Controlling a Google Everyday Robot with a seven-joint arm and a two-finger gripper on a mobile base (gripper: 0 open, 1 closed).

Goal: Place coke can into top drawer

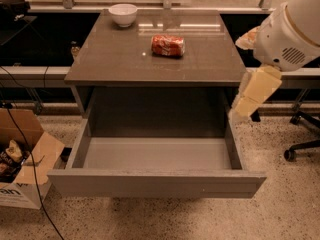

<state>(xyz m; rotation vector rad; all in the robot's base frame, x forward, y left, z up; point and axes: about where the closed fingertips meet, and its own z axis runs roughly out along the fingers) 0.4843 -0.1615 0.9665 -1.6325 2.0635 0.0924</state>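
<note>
Camera view, gripper fingers (pixel 244 107) beside drawer (pixel 155 182), can (pixel 168 45) up-left

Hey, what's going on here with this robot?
A one-armed robot is set to put the coke can into the top drawer. The drawer is pulled open with nothing inside. The can lies on its side on the cabinet top, untouched, with a white bowl farther back. The pincer hangs beside the cabinet's right edge.
</note>
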